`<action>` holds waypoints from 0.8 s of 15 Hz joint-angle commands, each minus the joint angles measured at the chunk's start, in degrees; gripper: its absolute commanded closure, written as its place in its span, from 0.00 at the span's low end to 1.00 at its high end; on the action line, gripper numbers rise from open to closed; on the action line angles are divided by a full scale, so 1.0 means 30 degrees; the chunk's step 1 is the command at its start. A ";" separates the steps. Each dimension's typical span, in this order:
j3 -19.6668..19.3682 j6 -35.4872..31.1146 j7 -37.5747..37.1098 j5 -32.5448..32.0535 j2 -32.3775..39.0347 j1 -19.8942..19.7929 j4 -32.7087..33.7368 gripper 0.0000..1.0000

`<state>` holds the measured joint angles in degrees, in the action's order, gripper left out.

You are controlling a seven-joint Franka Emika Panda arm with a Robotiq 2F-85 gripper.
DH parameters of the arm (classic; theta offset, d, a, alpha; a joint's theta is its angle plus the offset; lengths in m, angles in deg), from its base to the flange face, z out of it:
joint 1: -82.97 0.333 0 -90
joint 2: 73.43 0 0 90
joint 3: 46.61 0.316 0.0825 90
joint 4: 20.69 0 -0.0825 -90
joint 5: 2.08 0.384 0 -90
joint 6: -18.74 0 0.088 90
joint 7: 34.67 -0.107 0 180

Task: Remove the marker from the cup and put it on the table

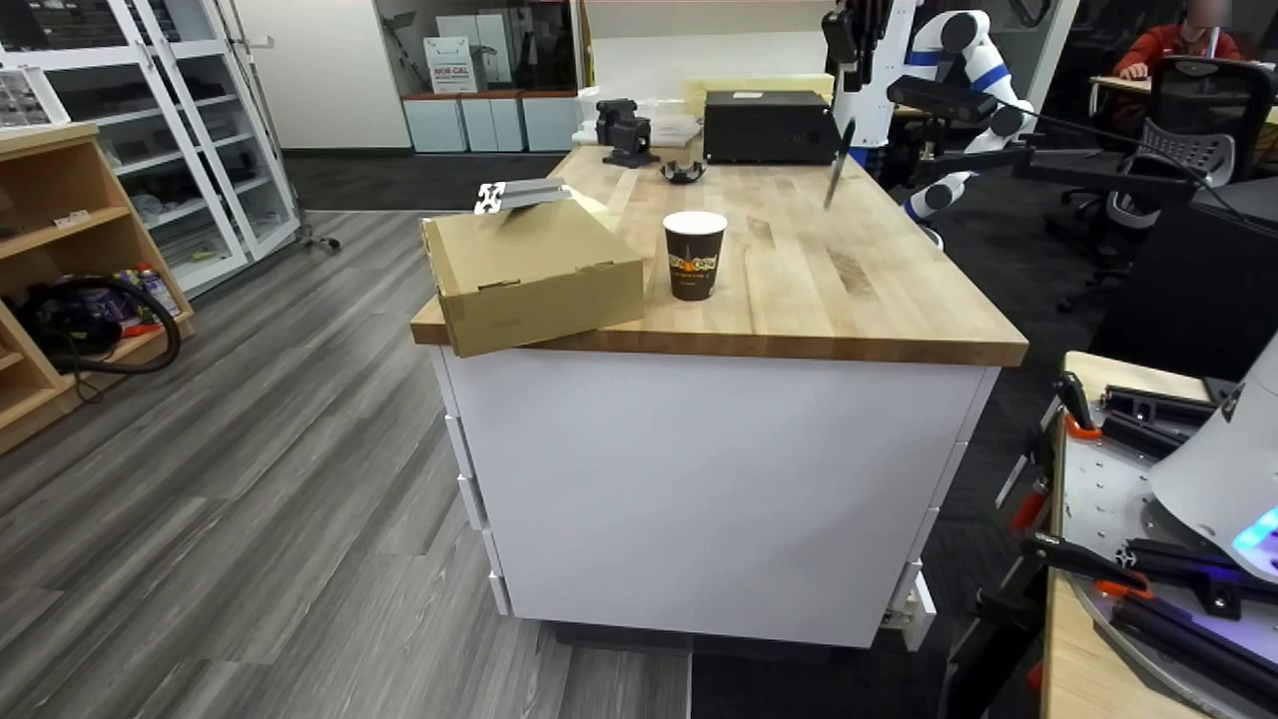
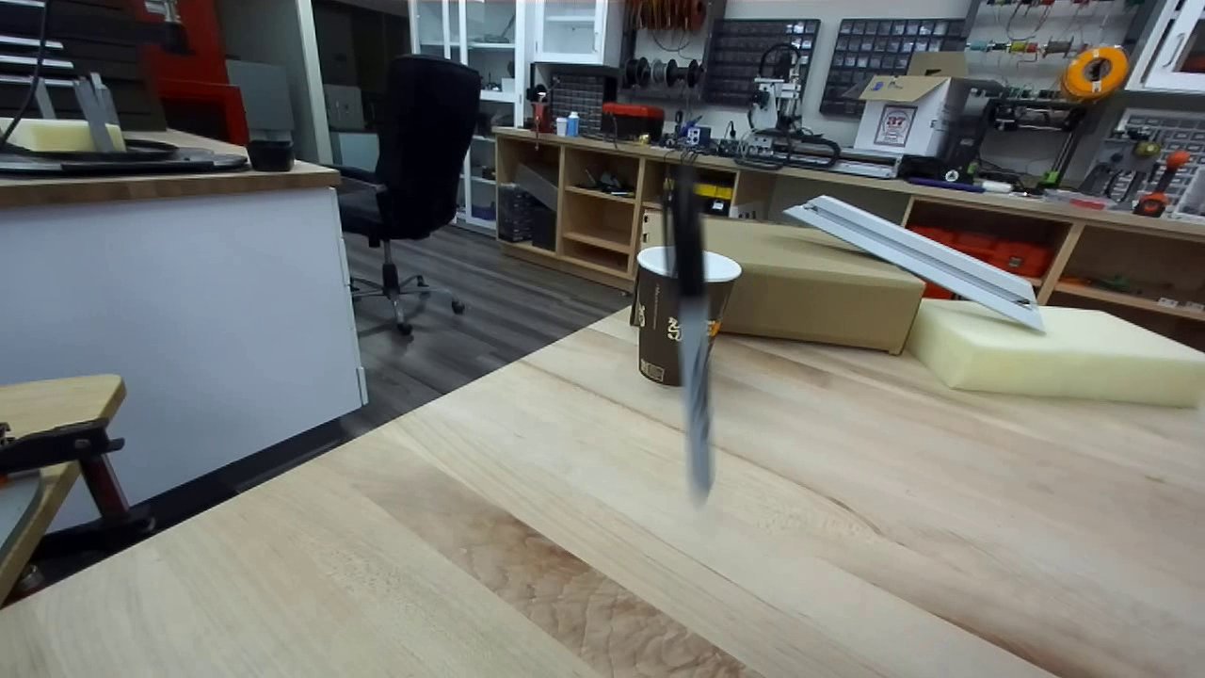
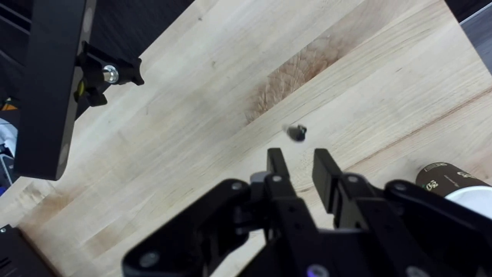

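The marker [image 1: 840, 165] is a thin dark stick standing nearly upright, slightly tilted, below my gripper [image 1: 851, 82] in an exterior view. It is motion-blurred in an exterior view [image 2: 695, 348], where it crosses in front of the cup. The wrist view shows it end-on [image 3: 297, 133], just beyond the fingertips and apart from them. I cannot tell whether its lower tip touches the table [image 1: 799, 290]. My gripper [image 3: 298, 154] is partly open with nothing between its fingers. The brown paper cup [image 1: 693, 262] stands upright on the table, also seen in the wrist view [image 3: 447, 179].
A tan cardboard box [image 1: 544, 285] stands beside the cup, with a metal profile [image 2: 923, 259] and a foam block [image 2: 1054, 353] near it. A black box [image 1: 771, 127] and a small black device [image 1: 626, 133] are on the table. A black beam [image 3: 50, 88] overhangs the table edge.
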<state>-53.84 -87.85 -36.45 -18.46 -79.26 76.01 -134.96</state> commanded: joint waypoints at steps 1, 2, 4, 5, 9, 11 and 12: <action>0.0221 0.1023 -0.0362 0.0396 0.0089 0.0096 0.0419 0.43; 0.0326 0.1128 -0.0374 0.0404 -0.0005 0.0175 0.0344 0.37; 0.0552 0.1353 -0.0471 0.0364 -0.0162 0.0311 0.0247 0.24; 0.0660 0.1431 -0.0525 0.0344 -0.0229 0.0354 0.0191 0.16; 0.0742 0.0904 -0.0187 0.0144 0.0010 0.0312 0.0056 0.17; 0.0783 0.0928 -0.0223 0.0149 0.0009 0.0335 0.0056 0.05; 0.0780 0.0933 -0.0226 0.0150 0.0009 0.0334 0.0056 0.05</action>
<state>-51.36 -85.17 -37.13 -18.02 -79.26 76.86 -134.89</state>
